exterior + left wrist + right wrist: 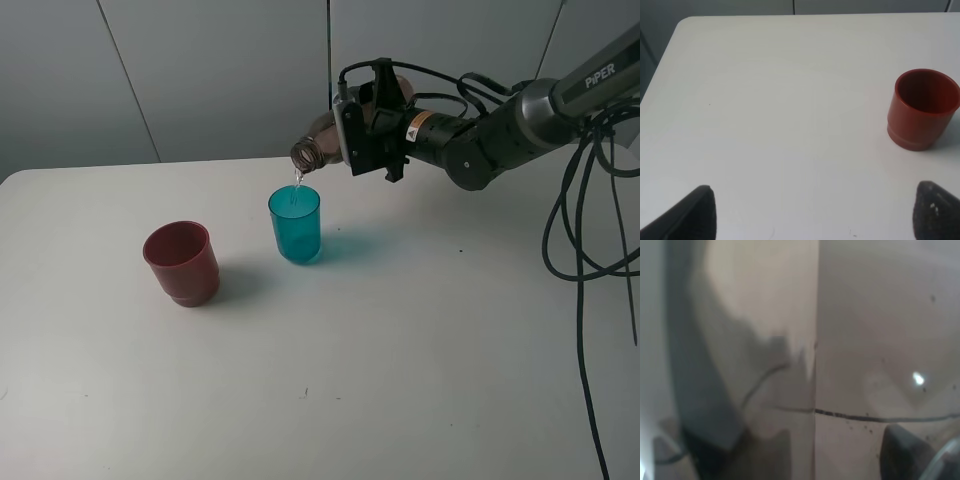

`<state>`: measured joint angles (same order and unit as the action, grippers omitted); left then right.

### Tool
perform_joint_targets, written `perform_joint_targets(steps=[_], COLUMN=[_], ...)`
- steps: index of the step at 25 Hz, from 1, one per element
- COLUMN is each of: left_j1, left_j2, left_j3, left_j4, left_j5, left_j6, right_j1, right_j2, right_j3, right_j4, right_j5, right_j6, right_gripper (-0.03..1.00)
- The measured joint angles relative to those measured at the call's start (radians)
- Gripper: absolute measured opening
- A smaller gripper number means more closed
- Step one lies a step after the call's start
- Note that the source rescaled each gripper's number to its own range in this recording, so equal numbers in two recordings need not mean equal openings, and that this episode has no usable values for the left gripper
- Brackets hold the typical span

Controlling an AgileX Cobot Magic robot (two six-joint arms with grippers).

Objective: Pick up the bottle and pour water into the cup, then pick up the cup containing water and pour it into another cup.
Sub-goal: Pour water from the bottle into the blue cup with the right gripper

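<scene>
My right gripper [366, 132] is shut on the smoky-grey bottle [318, 146], which is tipped nearly level above the table. Its open neck points down to the left, and a thin stream of water falls from it into the teal cup [295, 224] just below. The dull-red cup [182, 262] stands upright to the left of the teal one, apart from it. In the right wrist view the bottle's blurred wall [765, 365] fills the picture. The left wrist view shows the red cup [924, 110] ahead of my left gripper [816, 194], which is open and holds nothing.
The white table [400, 350] carries only the two cups. Black cables [590, 230] hang from the right arm down past the table's right side. A grey panelled wall runs behind the table. The left arm does not show in the exterior view.
</scene>
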<state>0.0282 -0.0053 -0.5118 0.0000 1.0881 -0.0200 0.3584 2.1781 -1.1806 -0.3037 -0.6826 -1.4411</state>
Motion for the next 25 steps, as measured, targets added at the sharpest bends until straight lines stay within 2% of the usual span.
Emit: perform_joint_targets(steps=[25], left_j1=[0.000], left_j2=[0.000], left_j3=[0.000], left_j4=[0.000], left_j5=[0.000], left_j6=[0.000], right_j1=[0.000], right_j2=[0.000], right_j3=[0.000], right_j4=[0.000], right_j5=[-0.014], right_j6=[-0.096], right_gripper=[0.01])
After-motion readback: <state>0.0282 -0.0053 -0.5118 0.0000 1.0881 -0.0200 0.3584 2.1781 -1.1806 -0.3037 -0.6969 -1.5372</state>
